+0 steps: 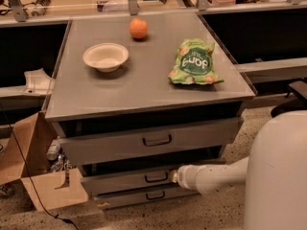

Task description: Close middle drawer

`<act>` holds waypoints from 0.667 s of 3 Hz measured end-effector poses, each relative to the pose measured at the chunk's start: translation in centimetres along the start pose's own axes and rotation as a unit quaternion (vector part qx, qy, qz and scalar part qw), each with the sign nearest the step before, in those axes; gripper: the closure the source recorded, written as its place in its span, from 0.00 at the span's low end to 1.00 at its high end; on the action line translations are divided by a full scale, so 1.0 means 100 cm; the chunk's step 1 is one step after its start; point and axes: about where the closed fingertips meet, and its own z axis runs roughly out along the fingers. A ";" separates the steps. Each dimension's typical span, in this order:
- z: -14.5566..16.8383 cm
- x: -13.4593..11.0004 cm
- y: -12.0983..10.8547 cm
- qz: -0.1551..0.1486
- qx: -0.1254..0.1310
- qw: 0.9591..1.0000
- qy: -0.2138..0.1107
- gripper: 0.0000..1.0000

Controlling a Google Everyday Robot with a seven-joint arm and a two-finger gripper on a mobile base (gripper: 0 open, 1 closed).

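Note:
The grey cabinet (pixel 144 87) has three drawer fronts stacked at its front. The middle drawer (pixel 124 181) is the mid-height grey panel with a small dark loop handle (pixel 157 177). A dark gap shows above it, under the taller top drawer (pixel 115 145). My gripper (pixel 174 176) is at the tip of the white arm (pixel 216 174). It reaches in from the right and sits against the middle drawer's front, just right of the handle. The narrow bottom drawer (pixel 134 196) lies just below.
On the cabinet top are a white bowl (pixel 105 56), an orange (pixel 138 28) and a green snack bag (pixel 194 62). A cardboard box (pixel 36 176) and cans (pixel 53 150) stand on the floor at the left. My white body (pixel 278 176) fills the lower right.

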 end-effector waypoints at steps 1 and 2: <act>0.002 -0.004 -0.001 0.000 0.003 1.000 -0.006 1.00; 0.003 -0.007 0.001 -0.001 0.003 1.000 -0.010 1.00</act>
